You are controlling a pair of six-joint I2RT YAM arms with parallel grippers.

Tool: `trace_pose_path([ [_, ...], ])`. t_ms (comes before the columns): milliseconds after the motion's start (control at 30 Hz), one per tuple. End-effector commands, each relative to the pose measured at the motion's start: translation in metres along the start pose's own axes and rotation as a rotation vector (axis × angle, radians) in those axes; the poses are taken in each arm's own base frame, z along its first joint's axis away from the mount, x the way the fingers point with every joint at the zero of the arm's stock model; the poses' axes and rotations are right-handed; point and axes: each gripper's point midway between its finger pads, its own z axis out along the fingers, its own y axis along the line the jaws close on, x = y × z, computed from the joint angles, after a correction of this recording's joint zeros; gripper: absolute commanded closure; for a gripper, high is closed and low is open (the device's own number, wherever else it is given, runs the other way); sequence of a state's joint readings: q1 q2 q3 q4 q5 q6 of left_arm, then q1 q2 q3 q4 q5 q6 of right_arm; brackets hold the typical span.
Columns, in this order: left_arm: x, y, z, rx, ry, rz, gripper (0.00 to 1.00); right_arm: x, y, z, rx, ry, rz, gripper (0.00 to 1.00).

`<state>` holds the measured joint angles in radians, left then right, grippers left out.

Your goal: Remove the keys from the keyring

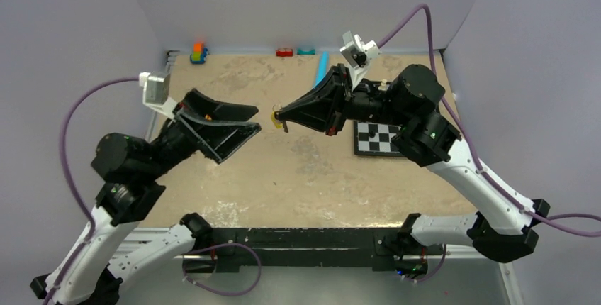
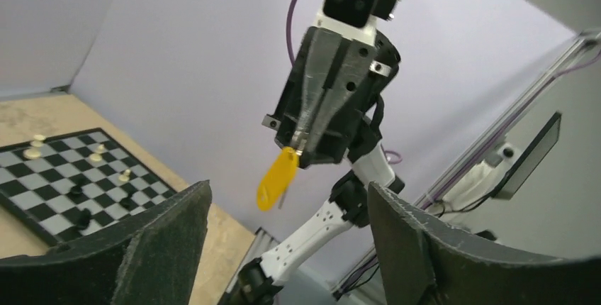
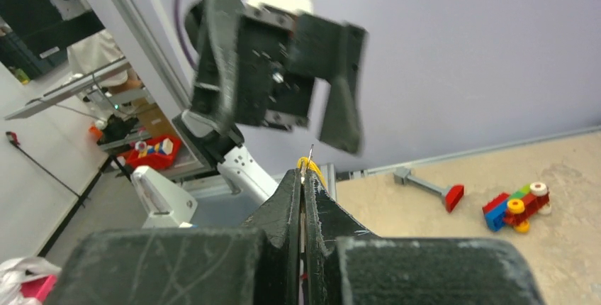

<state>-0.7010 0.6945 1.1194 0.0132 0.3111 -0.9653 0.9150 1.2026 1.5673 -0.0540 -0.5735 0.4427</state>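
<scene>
My right gripper (image 1: 278, 115) is shut and held above the middle of the table. It pinches the keyring (image 2: 300, 148), of which only a thin silver sliver (image 3: 310, 153) shows past its tips (image 3: 303, 174). The yellow-headed key (image 2: 276, 179) hangs from those tips, a thin silver blade just behind it. It is a small yellow spot in the top view (image 1: 275, 118). My left gripper (image 1: 254, 118) is open and empty, its jaws wide apart. It faces the key from the left, a short gap away. In the left wrist view the key sits between and above my left fingers (image 2: 170, 241).
A chessboard (image 1: 375, 139) with small pieces lies under the right arm. A light-blue cylinder (image 1: 322, 68) lies at the back. Toy blocks (image 1: 199, 53) sit in the back left corner, and red and teal bricks (image 1: 285, 52) along the back wall.
</scene>
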Motion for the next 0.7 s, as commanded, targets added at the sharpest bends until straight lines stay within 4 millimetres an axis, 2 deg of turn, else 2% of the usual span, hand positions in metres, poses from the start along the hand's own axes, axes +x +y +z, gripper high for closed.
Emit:
trace_pose_path([
  [0,0.016,-0.009,-0.034,-0.037,0.205,0.291,0.22,0.01,0.013,-0.015,-0.045,0.104,0.006,1.0],
  [33,0.019,-0.014,-0.038,-0.023,0.248,0.321,0.26,0.014,0.013,-0.016,-0.045,0.129,0.009,1.0],
  [133,0.021,-0.018,-0.046,-0.038,0.35,0.392,0.3,0.026,0.013,-0.018,-0.058,0.2,0.029,1.0],
  [200,0.027,-0.004,-0.05,-0.096,0.419,0.419,0.35,0.034,0.014,-0.019,-0.066,0.245,0.045,1.0],
  [267,0.027,0.005,-0.051,-0.136,0.448,0.45,0.45,0.04,0.014,-0.02,-0.074,0.283,0.054,1.0],
  [333,0.027,0.011,-0.05,-0.154,0.461,0.475,0.49,0.045,0.012,-0.021,-0.071,0.311,0.064,1.0],
  [567,0.034,0.025,-0.037,-0.152,0.52,0.493,0.52,0.054,0.009,-0.019,-0.074,0.349,0.089,1.0],
  [667,0.037,0.02,-0.03,-0.1,0.529,0.49,0.55,0.057,0.009,-0.018,-0.08,0.359,0.098,1.0],
])
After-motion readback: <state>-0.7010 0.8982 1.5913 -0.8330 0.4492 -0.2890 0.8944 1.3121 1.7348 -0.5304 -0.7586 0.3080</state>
